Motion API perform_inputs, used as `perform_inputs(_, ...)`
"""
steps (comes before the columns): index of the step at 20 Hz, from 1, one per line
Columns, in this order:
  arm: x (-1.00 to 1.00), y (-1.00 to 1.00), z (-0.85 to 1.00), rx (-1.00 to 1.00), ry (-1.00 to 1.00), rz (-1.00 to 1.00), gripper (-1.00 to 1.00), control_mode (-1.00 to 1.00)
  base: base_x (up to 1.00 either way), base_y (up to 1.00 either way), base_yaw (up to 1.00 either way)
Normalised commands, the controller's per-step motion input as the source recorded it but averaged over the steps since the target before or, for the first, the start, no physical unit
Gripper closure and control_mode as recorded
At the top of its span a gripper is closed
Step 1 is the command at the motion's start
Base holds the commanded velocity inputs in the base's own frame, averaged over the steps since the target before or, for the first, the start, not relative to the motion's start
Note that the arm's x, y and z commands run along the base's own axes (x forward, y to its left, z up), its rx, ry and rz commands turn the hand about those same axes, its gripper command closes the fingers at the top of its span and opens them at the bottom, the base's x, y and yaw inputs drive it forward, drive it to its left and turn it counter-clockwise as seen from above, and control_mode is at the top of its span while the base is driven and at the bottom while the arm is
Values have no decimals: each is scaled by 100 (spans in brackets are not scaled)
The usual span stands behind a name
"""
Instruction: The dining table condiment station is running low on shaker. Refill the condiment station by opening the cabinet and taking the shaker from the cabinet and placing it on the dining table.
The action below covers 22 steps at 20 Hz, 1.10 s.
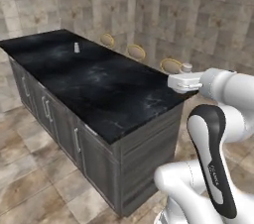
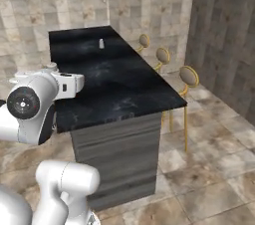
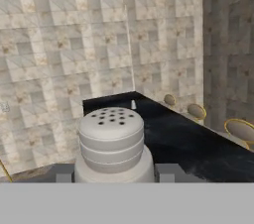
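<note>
We judge the fetching done: our hand point(image 3: 113, 176) grips the shaker point(image 3: 111, 143) between its fingers, low in the middle of the hand view, with the desk point(image 1: 99, 89) beyond. Left to do is setting it down on that black top. The shaker stands upright, long axis vertical, perforated cap upward. Another small shaker point(image 1: 77, 47) already stands far up the desk.

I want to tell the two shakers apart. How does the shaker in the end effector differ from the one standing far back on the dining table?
The held shaker sits between the end effector's fingers, in front of the near end of the dining table; the far shaker stands free on the tabletop. The held shaker's perforated cap is plain to see; the far shaker is too small for such detail. Both are pale and upright.
</note>
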Motion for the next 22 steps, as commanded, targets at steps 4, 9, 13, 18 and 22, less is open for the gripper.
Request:
perform_inputs(4,0,0,0,0,0,0,100,100,73,-100,24)
perform_inputs(9,0,0,0,0,0,0,100,100,75,-100,24)
perform_inputs(13,0,0,0,0,0,0,100,100,76,-100,24)
perform_inputs(18,0,0,0,0,0,0,100,100,79,-100,25)
perform_inputs(22,0,0,0,0,0,0,100,100,85,-100,26)
